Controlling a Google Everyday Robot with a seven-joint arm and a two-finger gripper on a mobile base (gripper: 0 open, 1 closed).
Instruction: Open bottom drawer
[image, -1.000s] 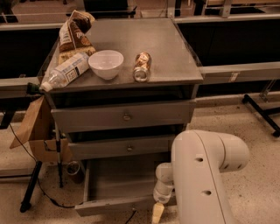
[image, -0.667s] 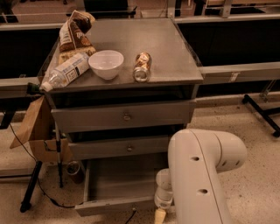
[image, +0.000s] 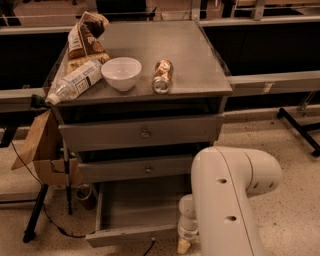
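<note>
Gripper is low, below the counter's front edge toward its right corner, at the right end of the bottom drawer's front panel. The arm's white housing covers most of it and only a tan tip shows. It's about half open; can't tell if it's touching the panel.

Bottom drawer: pulled well out from under the two above it, grey interior exposed. Middle drawer and top drawer both shut.

Status, my read: opening is basically done. Can't judge whether it's at full travel. What's left is maybe a last bit of pull, then backing the arm off.

On the counter:
- white bowl left of centre
- can on its side, just right of the bowl
- bottle lying toward the front left corner
- snack bag at the back left corner
</note>
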